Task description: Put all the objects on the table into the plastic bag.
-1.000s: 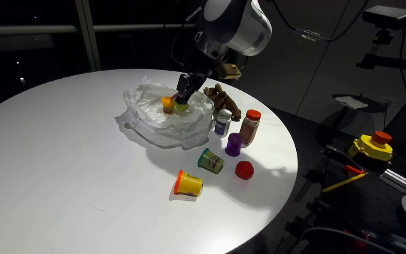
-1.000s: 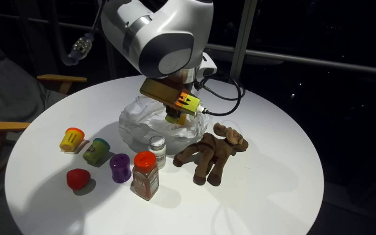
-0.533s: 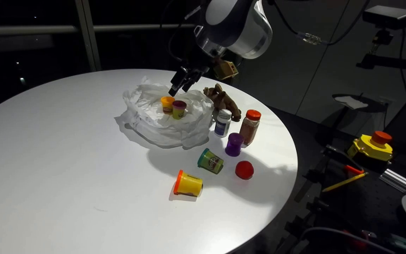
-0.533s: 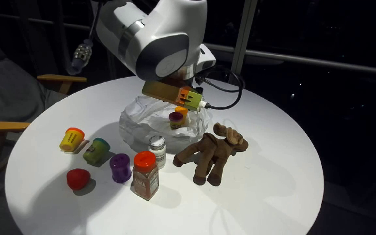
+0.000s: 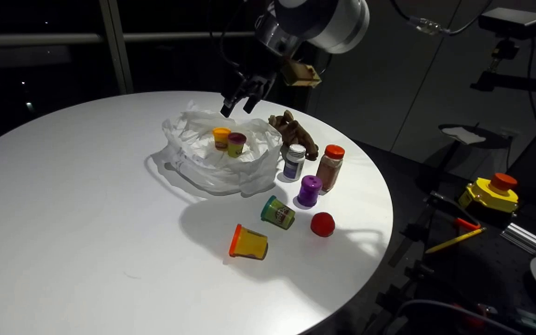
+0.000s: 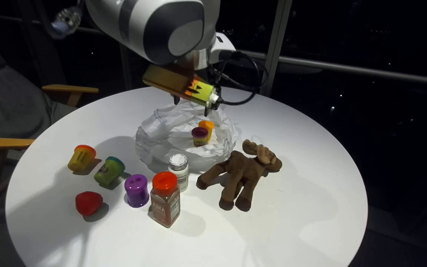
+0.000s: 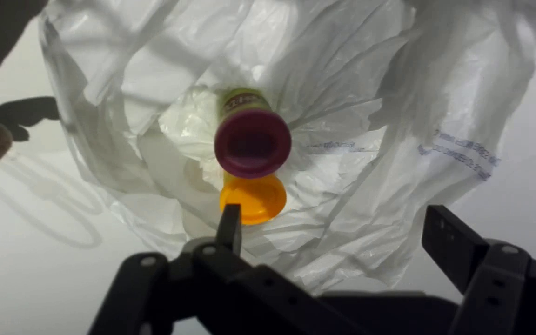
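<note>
Dim all round: black windows [image 5: 30,74] crossed by pale rail [image 5: 35,40], gray wall [image 5: 375,102] alongside. Round white counter [image 5: 86,223], smooth, with broad shadow [image 5: 217,223] and patches of glare. Beyond its edge, gray chair [image 6: 9,100] with wooden armrests [image 6: 70,89]. On counter, plastic bag [image 5: 235,174], crumpled, open-topped, translucent white. Above bag, gripper [image 5: 237,109] with jaws wide apart. Just beside bag, brown toy animal [image 6: 248,168], lying. Off counter, to one side in an exterior view, yellow-and-red device [image 5: 489,194]. Upright nearby: red-capped bottle [image 6: 165,207], white bottle [image 5: 293,166], purple cup [image 6: 136,193]. On their sides: yellow cup [image 5: 250,243], green-yellow can [image 5: 279,214]. Inside bag, upright, close together: orange cup [image 5: 220,138], purple-lidded cup [image 5: 236,147]. Toward counter's edge, red piece [image 5: 322,224].
</note>
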Available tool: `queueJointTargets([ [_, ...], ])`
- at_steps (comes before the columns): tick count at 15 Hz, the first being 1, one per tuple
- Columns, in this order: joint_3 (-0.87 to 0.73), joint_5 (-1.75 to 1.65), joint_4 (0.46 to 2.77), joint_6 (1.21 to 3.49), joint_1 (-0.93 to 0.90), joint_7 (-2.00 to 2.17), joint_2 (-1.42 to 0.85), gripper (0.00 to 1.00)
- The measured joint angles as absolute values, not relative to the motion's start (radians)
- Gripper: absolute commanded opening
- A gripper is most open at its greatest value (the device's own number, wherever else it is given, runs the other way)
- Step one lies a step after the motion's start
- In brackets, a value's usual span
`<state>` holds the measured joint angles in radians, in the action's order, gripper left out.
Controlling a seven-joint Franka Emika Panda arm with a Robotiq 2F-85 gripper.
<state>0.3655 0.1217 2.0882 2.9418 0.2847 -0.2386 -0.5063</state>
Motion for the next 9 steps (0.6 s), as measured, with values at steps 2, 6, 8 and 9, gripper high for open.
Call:
queueJointTargets([
  [2,0.275,0.122,2.104,2.828,0.169,-0.092,-0.408,1.0],
  [6,0.147,0.092,2.1,2.544,-0.022,0.15,-0.289,1.0],
  [8,0.124,0.084,2.099,2.452,-0.068,0.225,-0.285,1.0],
  [9,0.116,0.082,2.1,2.414,-0.083,0.251,-0.293,1.0],
])
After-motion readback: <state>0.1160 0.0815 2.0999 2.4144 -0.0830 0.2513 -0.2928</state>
